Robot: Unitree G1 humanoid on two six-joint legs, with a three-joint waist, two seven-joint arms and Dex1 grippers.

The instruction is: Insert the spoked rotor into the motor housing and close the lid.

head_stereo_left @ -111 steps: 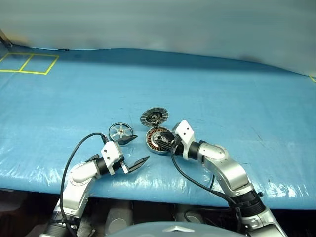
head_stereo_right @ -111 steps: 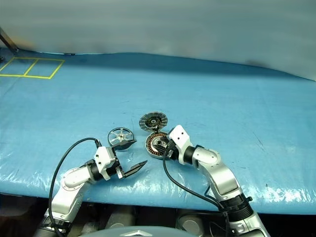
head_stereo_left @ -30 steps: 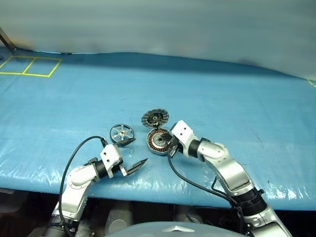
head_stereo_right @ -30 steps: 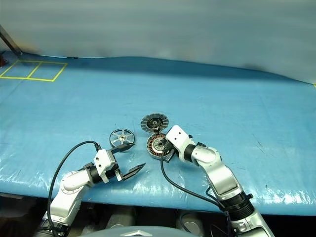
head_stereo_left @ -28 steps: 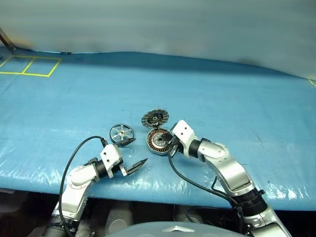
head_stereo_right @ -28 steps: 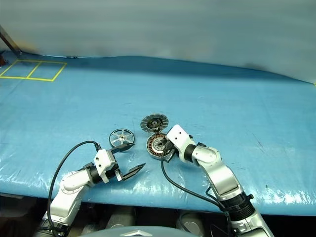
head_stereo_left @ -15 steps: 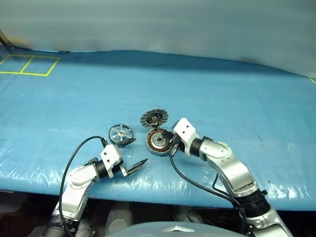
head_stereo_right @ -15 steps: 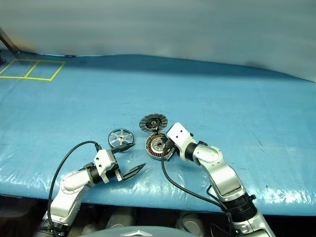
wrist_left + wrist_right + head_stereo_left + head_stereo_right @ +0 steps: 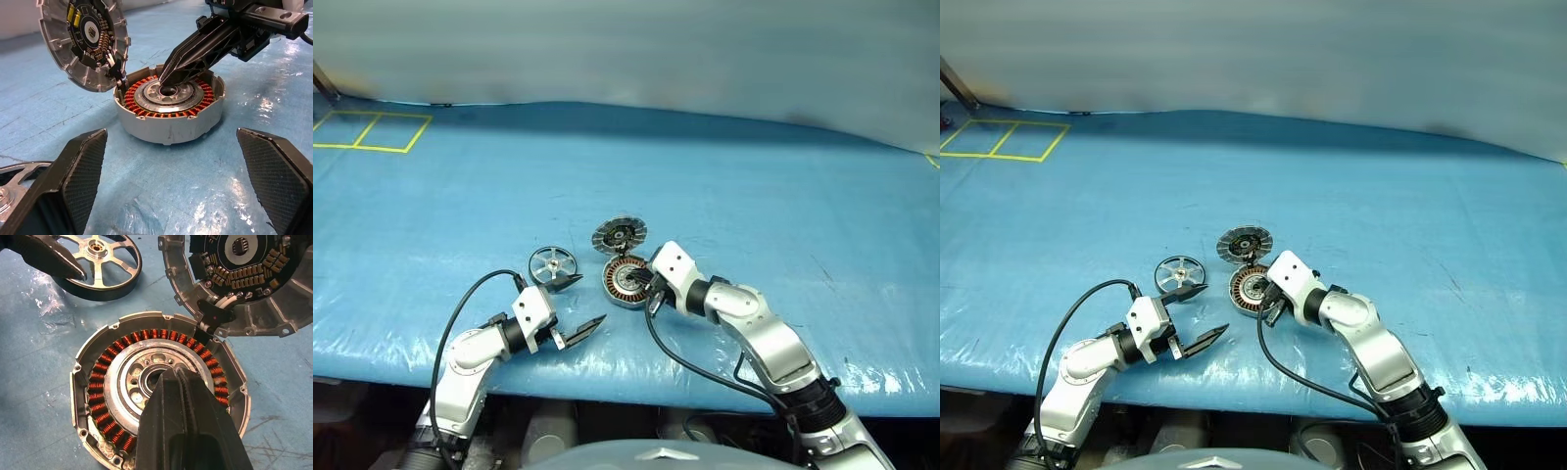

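While I lean over the blue tabletop (image 9: 754,196), this is how things stand:
Right fingers (image 9: 182,382): pressed together, holding nothing, tips over the pale centre of the motor housing; from the wrist I cannot tell whether they touch it
Left fingers (image 9: 576,304): spread wide apart, holding nothing, near the tabletop's front edge; one tip lies just beside the spoked rotor's rim, the other points toward the motor housing
Motor housing (image 9: 626,279): sits flat on the tabletop between my two arms, open, its ring of copper windings and pale middle showing
Lid (image 9: 620,235): swung open and tilted up at the far side of the motor housing, joined at the rim, its dark inner face with small parts showing
Spoked rotor (image 9: 552,264): lies flat on the tabletop to the left of the motor housing, apart from it, not yet inserted
Yellow tape lines (image 9: 372,129): a marked rectangle at the far left corner of the tabletop, well apart from everything else
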